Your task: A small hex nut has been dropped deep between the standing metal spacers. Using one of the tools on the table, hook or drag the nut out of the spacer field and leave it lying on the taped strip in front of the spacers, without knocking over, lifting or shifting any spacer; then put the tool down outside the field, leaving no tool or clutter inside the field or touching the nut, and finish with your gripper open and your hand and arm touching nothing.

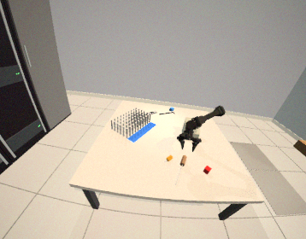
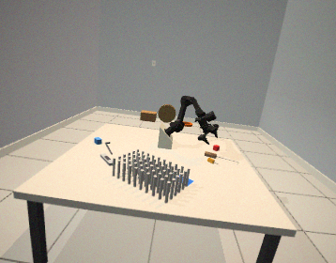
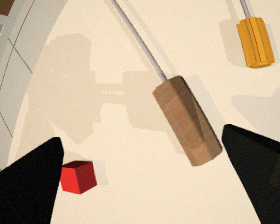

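Observation:
My gripper (image 1: 188, 149) (image 2: 212, 139) (image 3: 145, 139) is open and empty, above the table near the wooden-handled tool (image 1: 183, 160) (image 2: 210, 154) (image 3: 187, 120). That tool lies flat; its long thin shaft points away from the arm base. In the wrist view its handle lies between the fingertips, nearer the right one. A short orange-handled tool (image 1: 169, 158) (image 2: 211, 161) (image 3: 255, 42) lies beside it. The metal spacers (image 2: 167, 192) stand upright in a dense field, with the blue taped strip (image 1: 141, 132) (image 2: 190, 181) along one side. The nut is not visible.
A red cube (image 1: 207, 170) (image 2: 216, 147) (image 3: 79, 177) lies near the wooden handle. A blue cube (image 1: 172, 109) (image 2: 98, 140), a thin dark bent tool (image 1: 167, 113) (image 2: 109, 148) and a small grey object (image 2: 106, 159) lie beyond the field's other end.

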`<action>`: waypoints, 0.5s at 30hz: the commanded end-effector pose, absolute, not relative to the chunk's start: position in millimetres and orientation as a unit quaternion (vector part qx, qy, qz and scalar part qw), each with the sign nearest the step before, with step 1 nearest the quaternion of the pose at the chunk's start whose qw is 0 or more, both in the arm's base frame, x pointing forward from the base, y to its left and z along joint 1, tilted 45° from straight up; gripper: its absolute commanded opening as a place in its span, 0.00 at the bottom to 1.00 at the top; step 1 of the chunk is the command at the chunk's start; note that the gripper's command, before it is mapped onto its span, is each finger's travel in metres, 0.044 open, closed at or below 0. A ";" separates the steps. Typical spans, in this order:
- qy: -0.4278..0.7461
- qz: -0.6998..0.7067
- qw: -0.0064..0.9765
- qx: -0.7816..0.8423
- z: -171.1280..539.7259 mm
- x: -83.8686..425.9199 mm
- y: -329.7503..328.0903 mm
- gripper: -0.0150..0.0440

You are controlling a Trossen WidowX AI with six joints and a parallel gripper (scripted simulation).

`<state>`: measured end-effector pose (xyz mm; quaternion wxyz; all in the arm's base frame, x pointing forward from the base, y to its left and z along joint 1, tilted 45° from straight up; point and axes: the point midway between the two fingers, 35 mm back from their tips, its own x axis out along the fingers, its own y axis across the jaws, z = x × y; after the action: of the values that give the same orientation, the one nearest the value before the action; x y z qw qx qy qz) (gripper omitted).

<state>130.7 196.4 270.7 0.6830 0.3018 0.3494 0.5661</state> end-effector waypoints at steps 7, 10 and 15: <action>-0.027 0.661 0.736 -0.141 251.6 134.6 206.1 1.00; -0.085 0.656 0.722 -0.205 250.6 134.7 207.3 1.00; -0.180 0.636 0.685 -0.307 248.9 134.9 209.3 1.00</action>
<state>132.3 203.1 266.1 0.7473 -0.0161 0.0730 0.6602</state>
